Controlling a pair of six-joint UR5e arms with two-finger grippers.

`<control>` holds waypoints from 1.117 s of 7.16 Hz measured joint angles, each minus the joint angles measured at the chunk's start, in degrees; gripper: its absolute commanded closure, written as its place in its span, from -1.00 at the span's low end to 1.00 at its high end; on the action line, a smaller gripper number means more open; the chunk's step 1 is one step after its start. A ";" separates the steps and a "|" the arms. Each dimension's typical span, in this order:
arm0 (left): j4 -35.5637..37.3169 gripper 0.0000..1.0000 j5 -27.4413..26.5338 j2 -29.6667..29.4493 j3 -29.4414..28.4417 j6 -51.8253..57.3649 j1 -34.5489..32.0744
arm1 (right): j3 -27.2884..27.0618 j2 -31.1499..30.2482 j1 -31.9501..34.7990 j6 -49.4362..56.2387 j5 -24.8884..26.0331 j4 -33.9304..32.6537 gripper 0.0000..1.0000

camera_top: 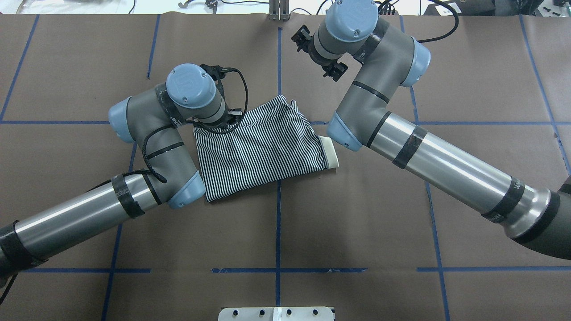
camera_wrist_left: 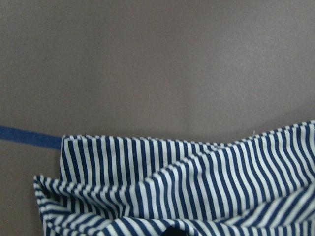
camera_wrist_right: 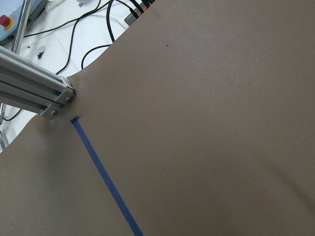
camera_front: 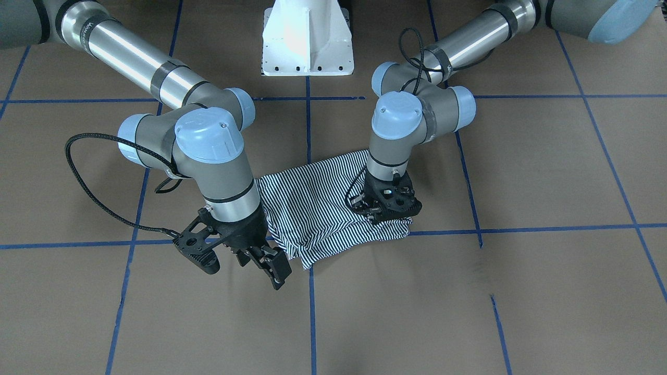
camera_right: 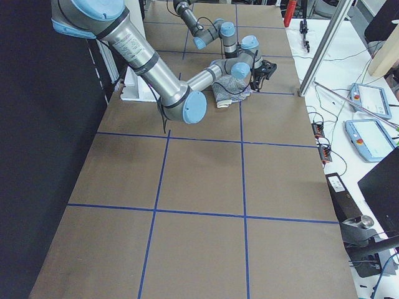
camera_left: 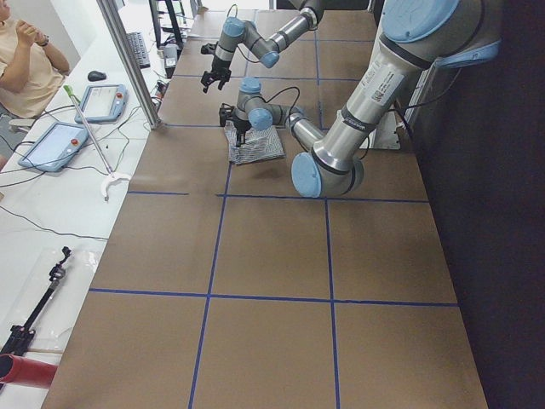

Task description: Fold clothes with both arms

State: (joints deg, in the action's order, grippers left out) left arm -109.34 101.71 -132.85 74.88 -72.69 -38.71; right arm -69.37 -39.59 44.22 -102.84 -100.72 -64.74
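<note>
The navy-and-white striped polo shirt [camera_front: 312, 208] lies folded into a compact rectangle on the brown table; in the overhead view [camera_top: 258, 147] its cream collar [camera_top: 330, 154] sticks out at its right edge. My left gripper [camera_front: 384, 214] points down onto the shirt's far corner [camera_top: 219, 121]. Its fingers are closed, gripping the fabric. The left wrist view shows layered striped fabric [camera_wrist_left: 197, 196] bunching toward the bottom centre. My right gripper [camera_front: 263, 263] is open and empty, raised above bare table beyond the shirt [camera_top: 317, 54].
The white pedestal base [camera_front: 307, 41] stands at the robot's side of the table. Blue tape lines [camera_top: 278, 196] grid the brown surface. An aluminium post [camera_wrist_right: 34, 93] and cables sit past the far table edge. An operator [camera_left: 25, 60] sits beyond it.
</note>
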 measured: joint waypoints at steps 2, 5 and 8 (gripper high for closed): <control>-4.12 1.00 0.06 -1.26 -5.02 5.65 -6.14 | -1.82 -1.08 -0.12 -0.10 -0.25 -0.25 -1.00; -5.68 1.00 5.94 2.11 -2.37 14.70 -14.67 | -5.22 -6.26 3.79 6.10 -5.85 -0.23 -1.00; -6.96 1.00 18.59 12.20 3.48 34.63 -28.99 | -5.42 -15.78 14.57 33.46 -14.50 -0.01 -1.00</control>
State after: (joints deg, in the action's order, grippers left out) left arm -116.30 120.30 -120.65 78.36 -38.05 -67.70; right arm -74.79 -55.37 58.78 -69.38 -115.22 -64.75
